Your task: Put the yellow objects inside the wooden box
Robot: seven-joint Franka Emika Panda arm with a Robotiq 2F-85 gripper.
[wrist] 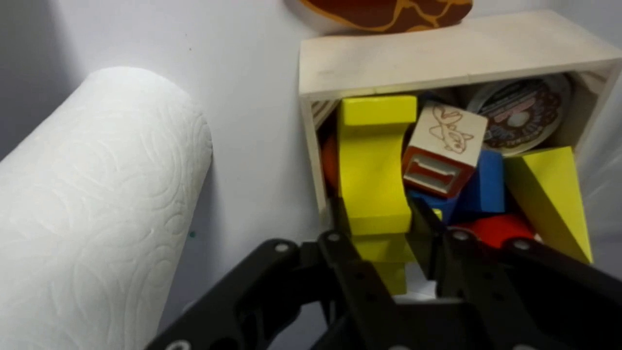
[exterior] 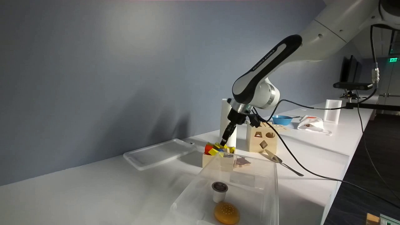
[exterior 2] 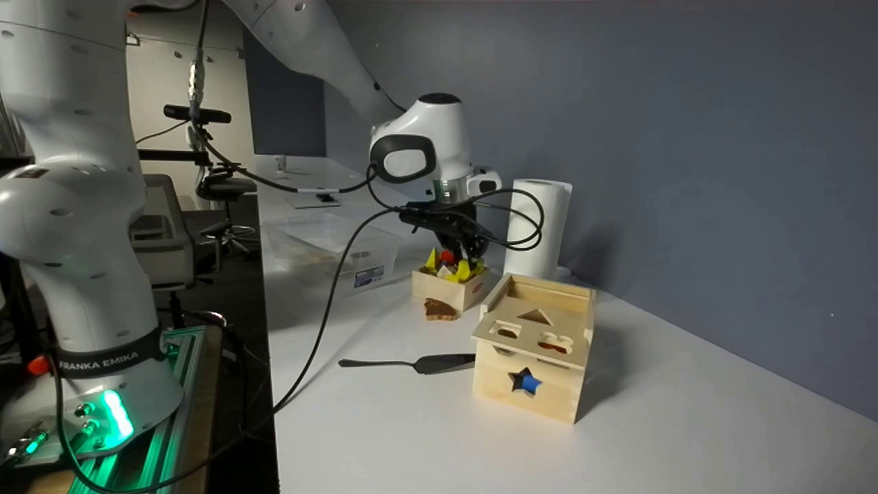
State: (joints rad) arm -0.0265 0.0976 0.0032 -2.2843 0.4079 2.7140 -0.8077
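At the left in an exterior view, a flat clear lid lies on the white table. Next comes the low wooden box, packed full: yellow blocks and a red block show on top. The robot's black claw leans down to the top of this pile. In the wrist view, its two fingers are clamped on a yellow arch block, one finger on each side. This block is at the left end of the box there, but I can't tell if it rests on what lies under it. To its right come a block with a drawing, a blue block, a round lid with brown writing, and a yellow wedge at the right end of the box. In an exterior view, a big clear tub stands in front of the box, with a little white cup and a bun in it. A white paper roll stands up near the box. More to the right is a tall wooden cube with shape holes, and a cake server lies just beside it. Far back on the right are a blue bowl and a white bag.
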